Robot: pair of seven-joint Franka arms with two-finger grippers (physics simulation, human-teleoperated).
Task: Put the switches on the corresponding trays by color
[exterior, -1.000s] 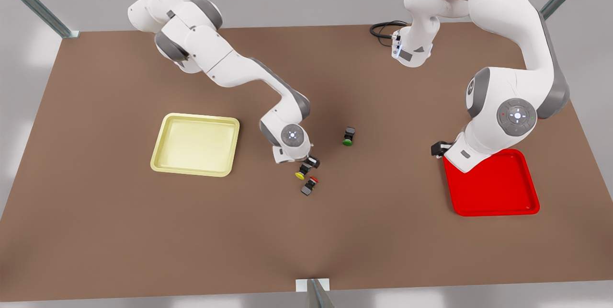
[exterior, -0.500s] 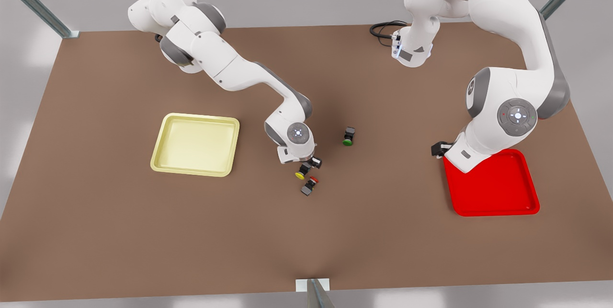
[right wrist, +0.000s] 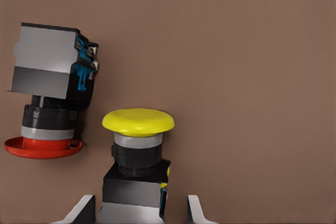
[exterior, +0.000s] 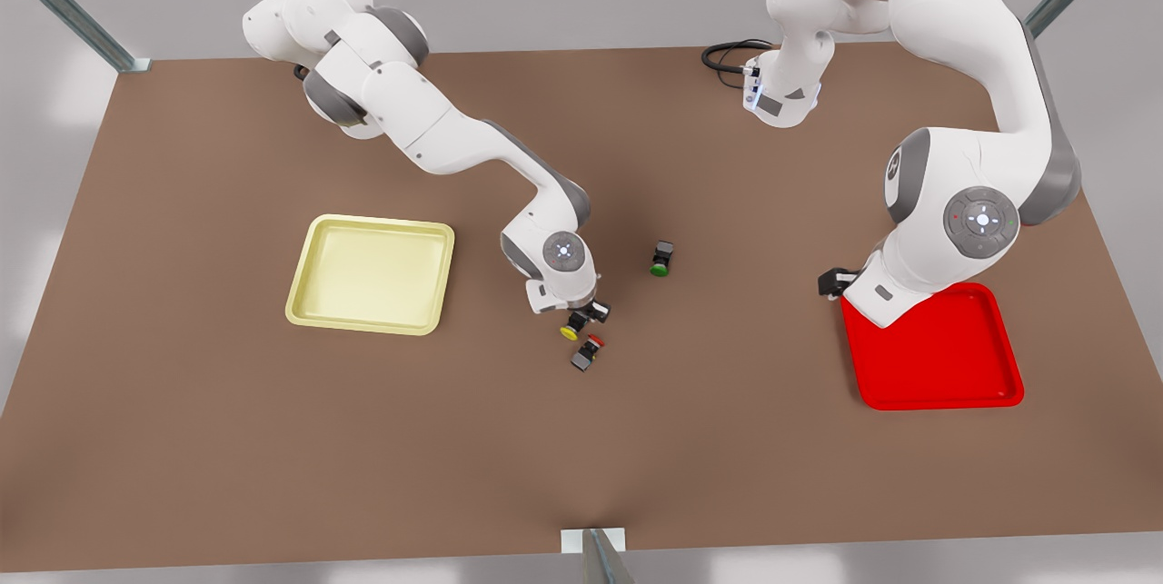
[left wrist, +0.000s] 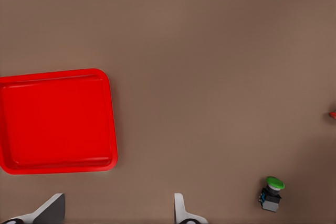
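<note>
Front view: right gripper [exterior: 587, 311] straddles yellow switch [exterior: 572, 327], fingers spread, not clamped; left gripper [exterior: 829, 283] open, waiting beside red tray [exterior: 945, 384].

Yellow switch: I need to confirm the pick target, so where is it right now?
The yellow switch lies near the table's middle in the front view, between the right gripper fingers, just beside the red switch and right of the yellow tray.

Two glossy white arms with grey joint bands, round lit wrist discs, light grey fingers on each tool.
</note>
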